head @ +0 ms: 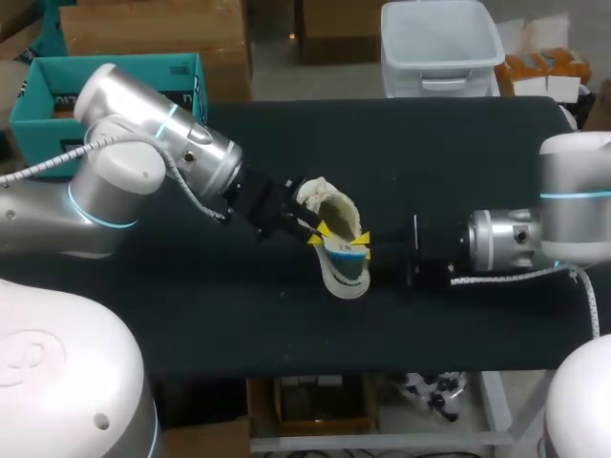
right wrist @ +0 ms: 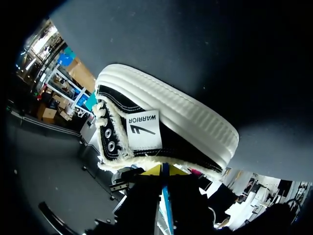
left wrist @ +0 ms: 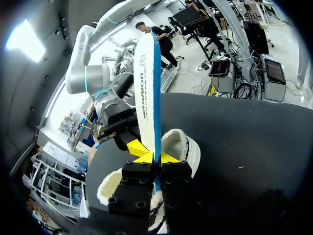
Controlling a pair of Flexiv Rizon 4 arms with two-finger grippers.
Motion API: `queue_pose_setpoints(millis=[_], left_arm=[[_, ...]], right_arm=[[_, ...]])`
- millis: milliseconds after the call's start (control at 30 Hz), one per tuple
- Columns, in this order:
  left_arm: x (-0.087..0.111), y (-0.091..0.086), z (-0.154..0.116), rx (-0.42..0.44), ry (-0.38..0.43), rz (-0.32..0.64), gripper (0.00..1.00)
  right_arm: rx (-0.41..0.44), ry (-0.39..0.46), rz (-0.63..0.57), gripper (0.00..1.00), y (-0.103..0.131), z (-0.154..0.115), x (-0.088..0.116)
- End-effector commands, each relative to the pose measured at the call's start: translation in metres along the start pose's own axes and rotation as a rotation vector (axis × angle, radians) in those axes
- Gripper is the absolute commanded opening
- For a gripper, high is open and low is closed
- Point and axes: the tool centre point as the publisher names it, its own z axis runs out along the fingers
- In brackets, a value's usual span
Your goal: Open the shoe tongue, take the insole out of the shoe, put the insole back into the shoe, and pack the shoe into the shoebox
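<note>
Insole (left wrist: pixel 146 88) stands edge-on by the shoe (left wrist: pixel 178 143) at the middle of the table (head: pixel 458 143), pinched by the left gripper (left wrist: pixel 154 157). The head and right wrist views show the right gripper (right wrist: pixel 164 170) closed on it too. The left arm (head: pixel 143 162) slants down and the right arm (head: pixel 525 239) lies level.

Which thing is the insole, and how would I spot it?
Near the middle of the black table is one shoe with a fleecy lining. The insole sticks out at its opening, pinched between the yellow tips of the left gripper. It is the thin flat white strip with a bright blue edge, unlike the bulky shoe.
</note>
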Motion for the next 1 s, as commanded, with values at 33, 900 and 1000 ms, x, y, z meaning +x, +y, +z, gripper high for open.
queue_pose_setpoints(millis=[33, 900, 1000], left_arm=[[-0.001, 0.007, 0.007, -0.013, 0.003, -0.011, 0.00], [0.004, 0.018, 0.003, -0.035, -0.008, -0.060, 0.00], [0.004, 0.018, 0.005, -0.035, -0.006, -0.059, 0.00]], right_arm=[[0.009, -0.004, 0.002, 0.00, 0.008, 0.005, 0.002], [-0.074, -0.031, 0.027, 0.45, -0.021, 0.000, -0.004], [-0.075, -0.022, 0.019, 0.38, -0.021, -0.002, -0.006]])
